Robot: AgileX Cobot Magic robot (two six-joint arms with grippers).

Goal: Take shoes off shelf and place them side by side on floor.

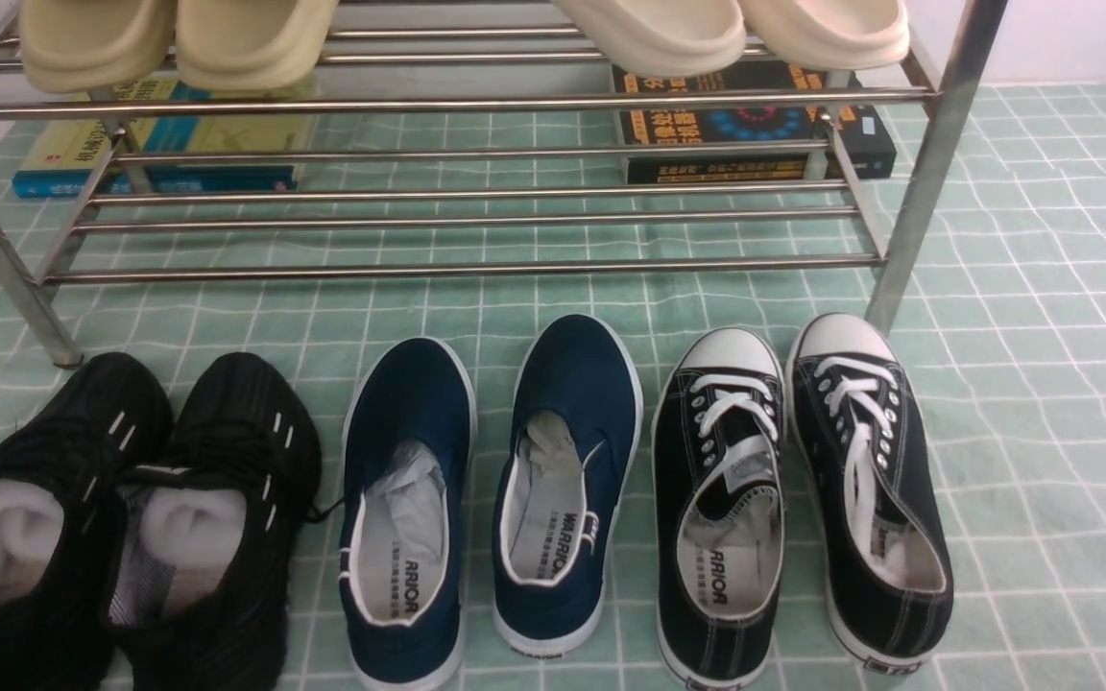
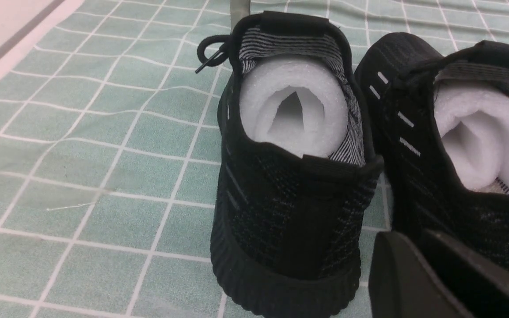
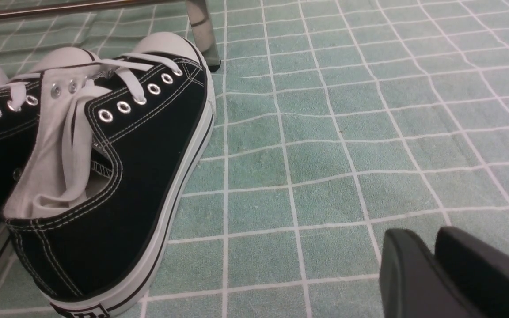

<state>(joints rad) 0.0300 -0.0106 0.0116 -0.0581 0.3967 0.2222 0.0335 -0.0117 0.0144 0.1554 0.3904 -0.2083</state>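
The two navy-blue shoes [image 1: 409, 509] [image 1: 563, 480] lie side by side on the pale green floor [image 1: 1043, 384], toes toward the shelf [image 1: 476, 271], both stuffed with paper. They are in front of the shelf, whose lower tier is bare. Neither gripper shows in the front view. In the left wrist view my left gripper [image 2: 418, 236] hovers low behind the heels of the black mesh trainers [image 2: 290, 185], fingers close together and holding nothing. In the right wrist view my right gripper [image 3: 433, 236] hangs over bare floor, fingers together and empty, apart from the black lace-up sneakers [image 3: 104, 176].
Black mesh trainers [image 1: 63, 499] stand left of the navy pair and black lace-up sneakers [image 1: 793, 480] right of it. Beige slippers [image 1: 179, 38] [image 1: 735, 29] rest on the upper tier. Books [image 1: 169, 144] [image 1: 755, 134] lie under the shelf. A shelf leg [image 3: 201, 31] stands by the sneaker toe.
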